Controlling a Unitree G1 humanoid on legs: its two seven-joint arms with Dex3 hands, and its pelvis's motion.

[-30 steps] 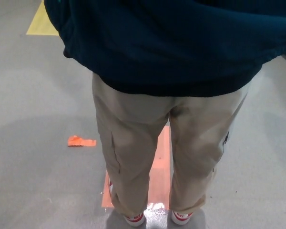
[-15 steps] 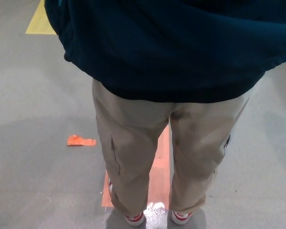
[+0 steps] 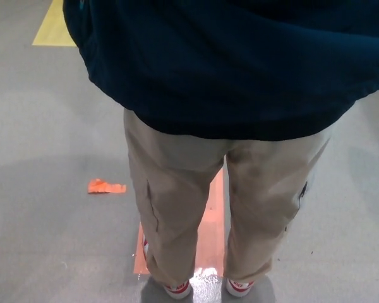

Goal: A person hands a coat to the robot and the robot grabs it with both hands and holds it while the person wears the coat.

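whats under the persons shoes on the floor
A shiny orange-brown floor marking lies under and between the white and red shoes. The legs cover its left part, so its full shape cannot be seen.

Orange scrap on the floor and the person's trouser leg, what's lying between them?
Nothing: in the head view, only bare grey floor separates the orange scrap from the trouser leg.

Dark blue coat — over khaki trousers, grey floor

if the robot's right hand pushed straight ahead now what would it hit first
Neither hand shows in the head view, so its heading cannot be read. What fills the space ahead is the dark blue coat on the person standing with their back turned, so probably the coat.
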